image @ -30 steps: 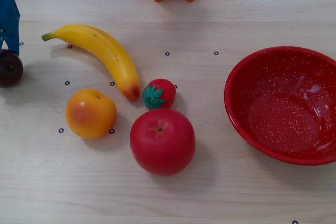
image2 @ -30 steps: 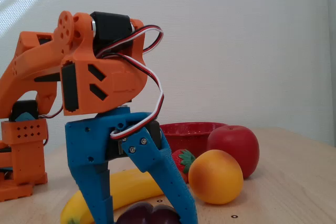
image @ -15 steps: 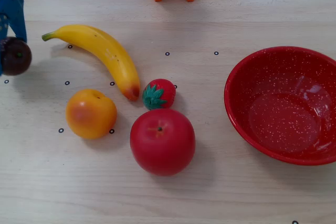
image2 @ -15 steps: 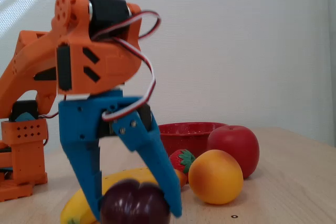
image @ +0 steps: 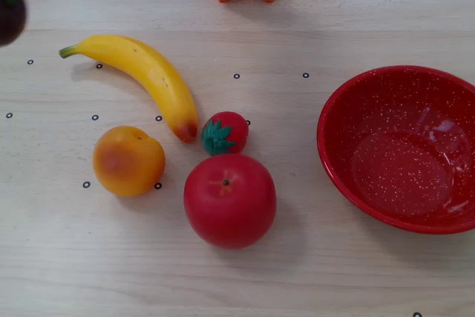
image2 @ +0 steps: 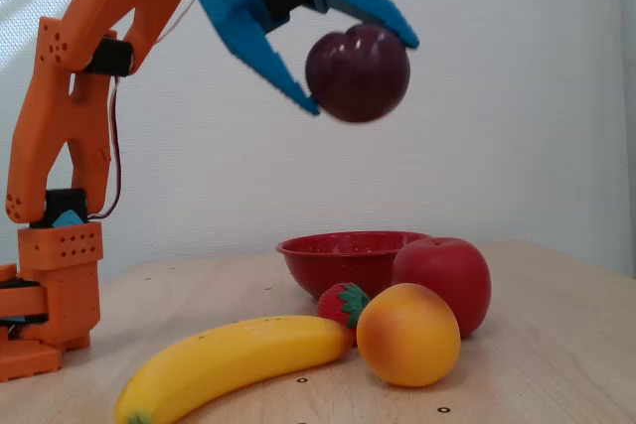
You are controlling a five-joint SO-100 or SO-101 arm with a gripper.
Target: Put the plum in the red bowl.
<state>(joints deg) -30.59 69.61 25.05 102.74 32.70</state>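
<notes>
Banana [image: 141, 79], strawberry [image: 225, 133], apple [image: 230, 200] mid-table.

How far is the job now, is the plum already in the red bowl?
Not yet. The pickup looks done: the gripper holds the plum between its jaws, high above the table. The red bowl holds nothing in the top-down fixed view. What remains is to carry the plum over the bowl, lower it and release it.
</notes>
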